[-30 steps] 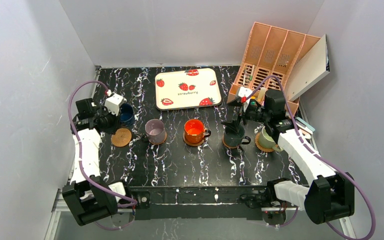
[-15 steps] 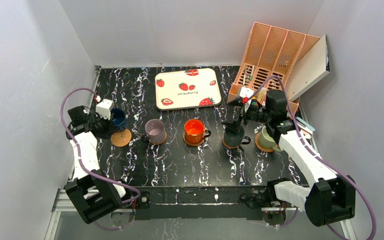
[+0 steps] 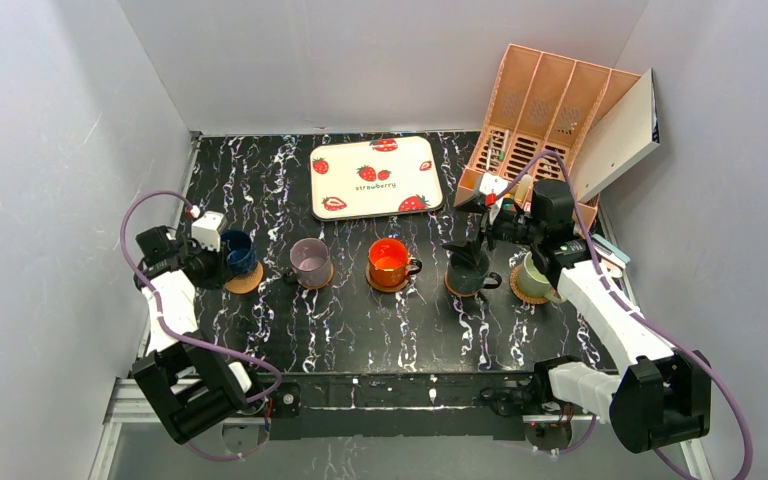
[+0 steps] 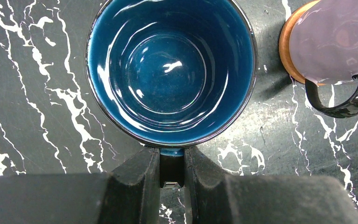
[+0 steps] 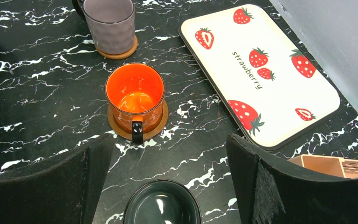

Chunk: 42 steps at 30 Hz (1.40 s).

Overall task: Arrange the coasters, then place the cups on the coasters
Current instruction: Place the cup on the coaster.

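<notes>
My left gripper [image 4: 171, 163] is shut on the handle of the navy blue cup [image 4: 171, 70], which hangs over the woven coaster [image 3: 248, 282] at the left end of the row. The cup hides most of that coaster, and I cannot tell if they touch. The mauve cup [image 3: 310, 260], orange-red cup [image 3: 388, 262], dark grey-green cup [image 3: 468, 270] and pale green cup [image 3: 534, 277] each stand on a coaster. My right gripper [image 5: 168, 158] is open just above the dark cup [image 5: 162, 205], holding nothing.
The white strawberry tray [image 3: 375, 177] lies at the back middle. A peach file rack [image 3: 545, 110] with a leaning white board [image 3: 618, 132] fills the back right corner. Grey walls close in both sides.
My left gripper has carried the navy cup toward the near side and a little left, from behind the woven coaster to over it. The right arm has barely moved.
</notes>
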Available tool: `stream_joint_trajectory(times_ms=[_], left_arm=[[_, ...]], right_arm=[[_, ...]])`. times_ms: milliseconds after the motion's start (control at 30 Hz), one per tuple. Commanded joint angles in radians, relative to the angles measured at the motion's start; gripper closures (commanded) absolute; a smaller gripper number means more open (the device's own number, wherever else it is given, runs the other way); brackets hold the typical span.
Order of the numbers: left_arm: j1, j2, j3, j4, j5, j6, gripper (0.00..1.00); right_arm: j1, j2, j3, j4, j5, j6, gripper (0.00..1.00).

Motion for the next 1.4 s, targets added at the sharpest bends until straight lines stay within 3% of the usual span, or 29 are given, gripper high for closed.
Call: stream_joint_trajectory(times_ms=[0,1367], left_arm=[[0.013,-0.02,-0.007,0.054,0.064,0.005,1.0],[0.06,-0.025,-0.028,-0.037,0.077,0.066,1.0]], right_arm=[[-0.004,-0.023,-0.001,0.02,-0.021,0.001,0.01],[-0.004,-0.021,-0.002,0.02,-0.027,0.002,0.01]])
